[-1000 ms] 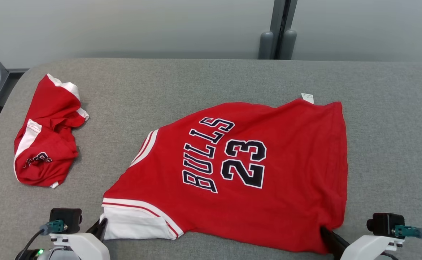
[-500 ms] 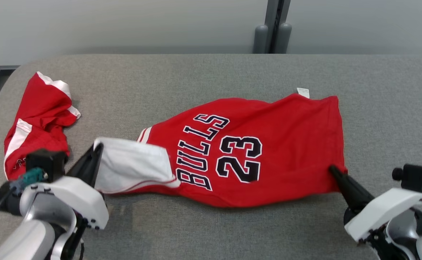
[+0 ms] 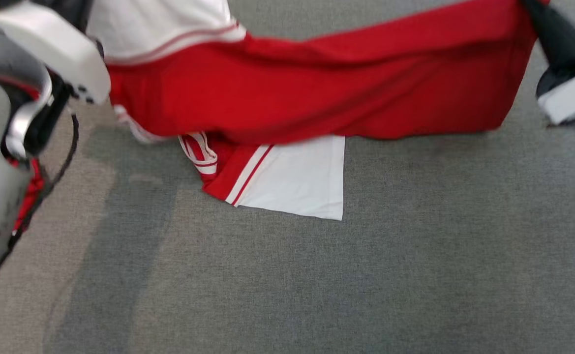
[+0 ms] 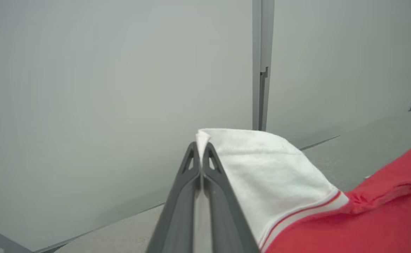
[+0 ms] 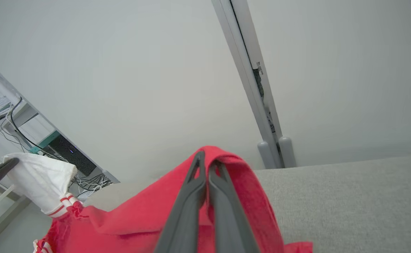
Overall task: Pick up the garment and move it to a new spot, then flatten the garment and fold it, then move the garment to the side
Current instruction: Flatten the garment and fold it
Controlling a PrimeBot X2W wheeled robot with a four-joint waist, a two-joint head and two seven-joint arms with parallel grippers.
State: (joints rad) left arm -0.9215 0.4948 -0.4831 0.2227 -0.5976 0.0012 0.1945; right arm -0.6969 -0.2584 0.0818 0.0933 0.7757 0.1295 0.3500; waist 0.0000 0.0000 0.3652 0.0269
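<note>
two-point lift, head view: red-and-white basketball jersey (image 3: pixel 317 93) hangs taut, its white sleeve (image 3: pixel 297 182) trailing on the grey fabric table (image 3: pixel 317 285); keep tension even, raise level.
earlier, head view: it lay mostly flat, lettering up.
left wrist view: left gripper (image 4: pixel 201 153) clamped on the white corner at its tips.
right wrist view: right gripper (image 5: pixel 207 165) pinching the red hem draped over its tips.

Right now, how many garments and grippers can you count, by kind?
Red-and-white basketball jersey, held up: 1
Red cloth, mostly hidden, at left: 1
Dark two-fingered grippers, left gripper and right gripper: 2
Total: 4
</note>
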